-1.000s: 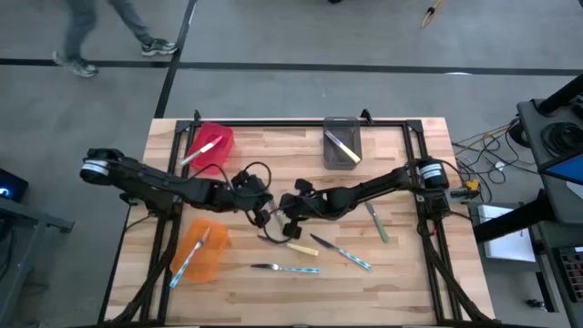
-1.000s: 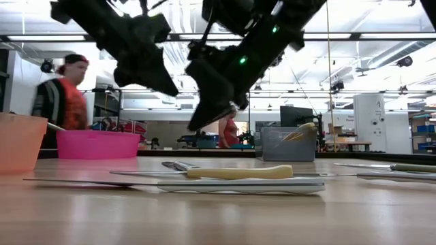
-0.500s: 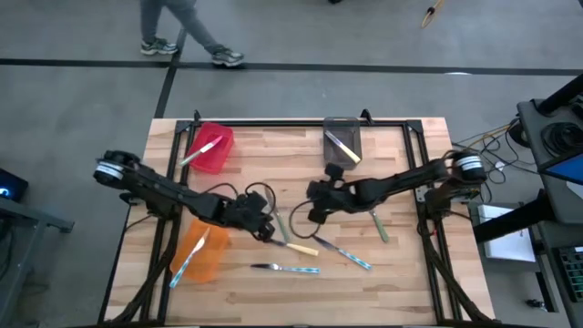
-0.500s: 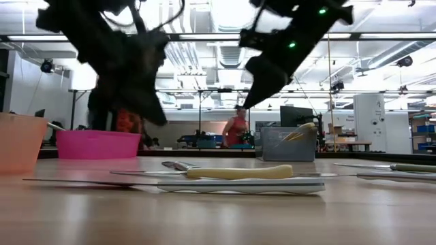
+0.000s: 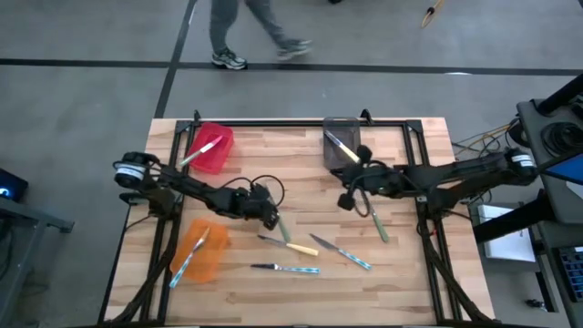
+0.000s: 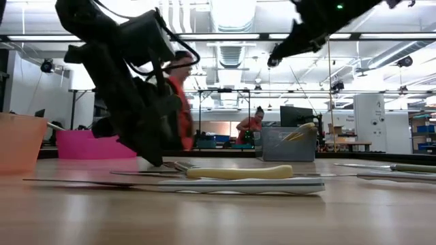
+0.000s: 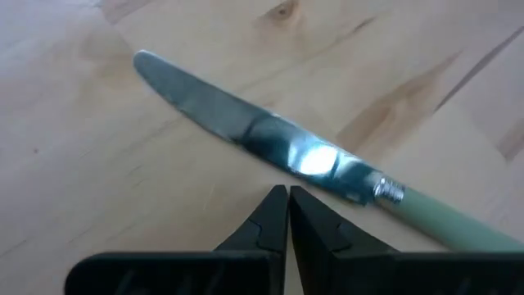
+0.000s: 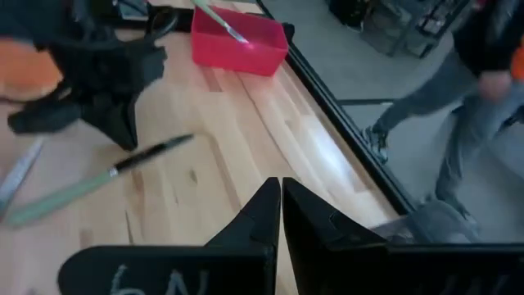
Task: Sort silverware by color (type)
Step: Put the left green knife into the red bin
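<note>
As your right gripper (image 5: 343,201) swings away clenched and empty, your left gripper (image 7: 287,193), also clenched, has dropped beside the green-handled knife (image 7: 270,145), ungrasped.

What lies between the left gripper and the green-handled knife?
Only bare wood: in the left wrist view, the shut left gripper is just short of the green-handled knife.

The high view looks straight down on the whole table (image 5: 273,155). The low view looks level across it. The left wrist view sits close above one green-handled knife (image 7: 270,147), the right looks over the red bin (image 8: 237,41).
</note>
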You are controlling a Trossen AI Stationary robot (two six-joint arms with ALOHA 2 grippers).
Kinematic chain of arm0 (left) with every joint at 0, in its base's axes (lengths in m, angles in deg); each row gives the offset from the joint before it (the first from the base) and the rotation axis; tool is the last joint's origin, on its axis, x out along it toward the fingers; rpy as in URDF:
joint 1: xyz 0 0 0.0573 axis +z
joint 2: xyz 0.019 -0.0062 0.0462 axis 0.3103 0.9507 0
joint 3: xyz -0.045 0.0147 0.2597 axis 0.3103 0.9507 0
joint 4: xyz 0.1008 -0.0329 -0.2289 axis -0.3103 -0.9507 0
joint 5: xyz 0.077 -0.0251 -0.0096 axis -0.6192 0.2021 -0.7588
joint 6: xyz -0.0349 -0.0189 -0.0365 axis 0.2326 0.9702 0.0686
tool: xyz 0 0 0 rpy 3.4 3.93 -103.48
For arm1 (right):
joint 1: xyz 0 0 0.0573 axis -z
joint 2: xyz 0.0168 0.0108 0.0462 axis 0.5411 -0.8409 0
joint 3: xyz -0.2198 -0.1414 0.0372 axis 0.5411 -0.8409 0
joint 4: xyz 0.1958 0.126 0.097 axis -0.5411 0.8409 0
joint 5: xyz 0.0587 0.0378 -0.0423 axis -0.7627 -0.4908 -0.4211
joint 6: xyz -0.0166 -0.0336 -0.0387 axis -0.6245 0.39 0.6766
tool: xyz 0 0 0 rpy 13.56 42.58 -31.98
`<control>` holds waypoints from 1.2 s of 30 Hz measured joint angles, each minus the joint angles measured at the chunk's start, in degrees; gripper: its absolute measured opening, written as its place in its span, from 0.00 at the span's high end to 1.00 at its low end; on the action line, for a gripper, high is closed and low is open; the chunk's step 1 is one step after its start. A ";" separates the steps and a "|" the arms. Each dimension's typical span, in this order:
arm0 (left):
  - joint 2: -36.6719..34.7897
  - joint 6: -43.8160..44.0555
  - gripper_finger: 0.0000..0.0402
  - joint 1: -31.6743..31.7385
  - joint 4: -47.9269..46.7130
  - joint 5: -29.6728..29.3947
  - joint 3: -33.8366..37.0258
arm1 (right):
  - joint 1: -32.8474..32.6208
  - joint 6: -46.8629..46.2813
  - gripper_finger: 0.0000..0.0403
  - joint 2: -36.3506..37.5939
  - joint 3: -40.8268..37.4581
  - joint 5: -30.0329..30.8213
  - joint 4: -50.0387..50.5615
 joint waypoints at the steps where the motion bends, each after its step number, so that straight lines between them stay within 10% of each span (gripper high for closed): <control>1: 0.17 0.02 1.00 0.34 0.52 0.04 0.00 | 0.00 0.69 0.98 1.33 -0.85 0.00 0.14; 17: -0.15 1.74 1.00 2.31 11.39 -1.06 -1.99 | 0.63 3.38 0.98 13.65 -7.86 0.00 0.05; 27: 0.75 14.92 1.00 -4.97 -31.70 10.67 -25.24 | 0.63 3.89 0.98 13.61 -7.91 0.00 -0.14; 36: 3.12 17.13 1.00 -4.76 -35.08 7.75 -29.49 | 0.63 4.31 0.98 13.61 -7.91 0.00 -0.21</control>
